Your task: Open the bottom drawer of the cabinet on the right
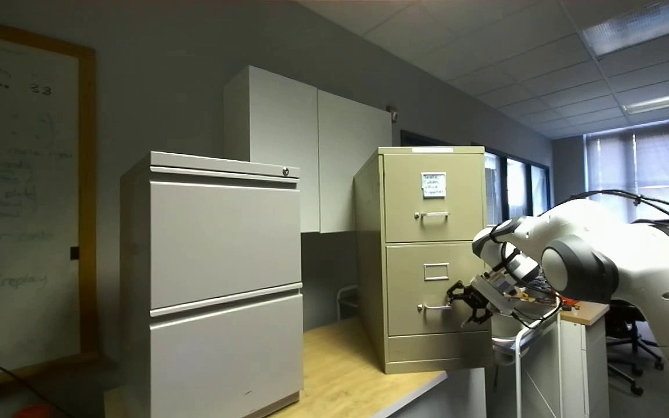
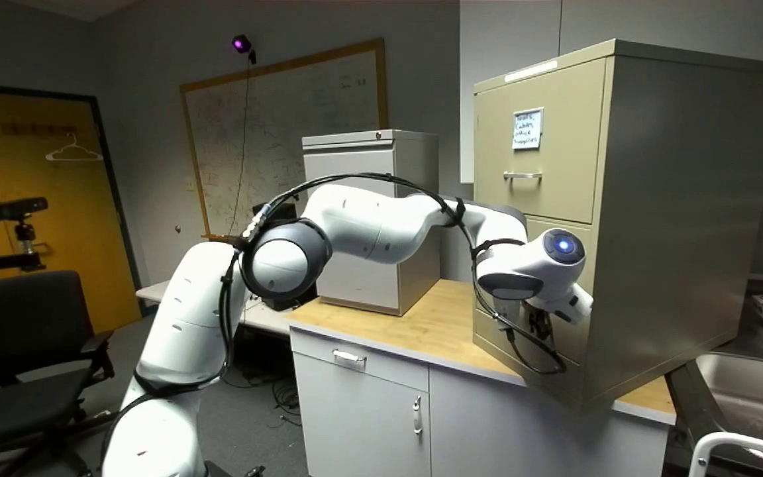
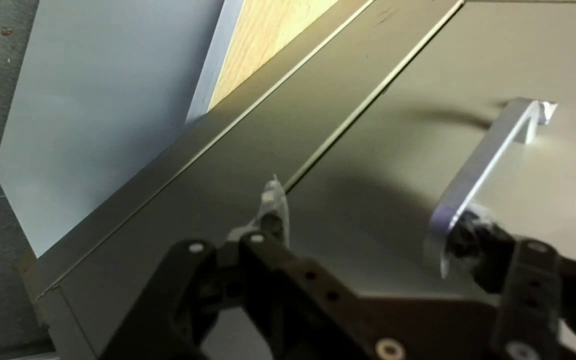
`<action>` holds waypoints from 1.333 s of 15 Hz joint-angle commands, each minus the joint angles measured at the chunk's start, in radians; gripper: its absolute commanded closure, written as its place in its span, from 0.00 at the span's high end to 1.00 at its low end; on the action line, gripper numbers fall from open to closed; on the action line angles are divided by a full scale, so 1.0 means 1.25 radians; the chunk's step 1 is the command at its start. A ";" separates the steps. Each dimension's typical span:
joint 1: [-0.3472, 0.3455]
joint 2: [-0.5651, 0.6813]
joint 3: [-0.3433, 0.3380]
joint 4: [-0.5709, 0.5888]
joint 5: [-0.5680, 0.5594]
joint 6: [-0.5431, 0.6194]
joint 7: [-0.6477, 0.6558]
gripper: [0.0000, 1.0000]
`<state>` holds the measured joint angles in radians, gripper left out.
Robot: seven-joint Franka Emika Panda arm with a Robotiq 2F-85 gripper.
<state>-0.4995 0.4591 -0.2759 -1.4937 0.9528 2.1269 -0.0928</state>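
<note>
The beige cabinet [image 1: 368,261] stands on a wooden counter; its side shows large in an exterior view [image 2: 679,218]. Its bottom drawer [image 1: 404,273] sits flush with the cabinet front and fills much of the wrist view [image 3: 558,55]. The drawer's silver bar handle [image 1: 434,307] also shows in the wrist view [image 3: 488,160]. My gripper [image 1: 464,306] is at the handle's near end. In the wrist view the gripper [image 3: 370,217] is open, one finger apart from the handle on the left, the other overlapping its end. I cannot tell whether that finger touches. The arm hides the handle in an exterior view.
The upper drawer [image 1: 404,203] with a paper label is closed. A pale grey cabinet [image 1: 224,244] stands beside it on the counter [image 1: 334,360]. White wall cupboards [image 1: 282,133] hang behind. A sink [image 2: 752,397] and a white metal rail [image 2: 746,445] lie beyond the cabinet's side.
</note>
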 commanded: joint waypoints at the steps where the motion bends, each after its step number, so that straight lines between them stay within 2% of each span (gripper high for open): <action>1: 0.000 0.046 0.004 0.070 -0.050 -0.047 0.047 0.51; 3: 0.007 0.059 0.005 0.098 -0.083 -0.065 0.068 0.34; 8: 0.022 0.072 0.008 0.189 -0.213 -0.124 0.117 0.01; 10: 0.027 0.072 0.009 0.222 -0.291 -0.161 0.135 0.05; 13: 0.038 0.059 0.023 0.255 -0.407 -0.219 0.124 0.05; 14: 0.073 0.035 -0.004 0.222 -0.424 -0.207 0.129 0.05; 16: 0.096 -0.003 0.003 0.163 -0.460 -0.181 0.121 0.05; 19: 0.138 -0.063 0.012 0.035 -0.500 -0.093 0.104 0.05; 20: 0.139 -0.066 0.017 0.018 -0.504 -0.070 0.089 0.05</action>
<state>-0.3874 0.5049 -0.2773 -1.2723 0.3541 2.0638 0.0807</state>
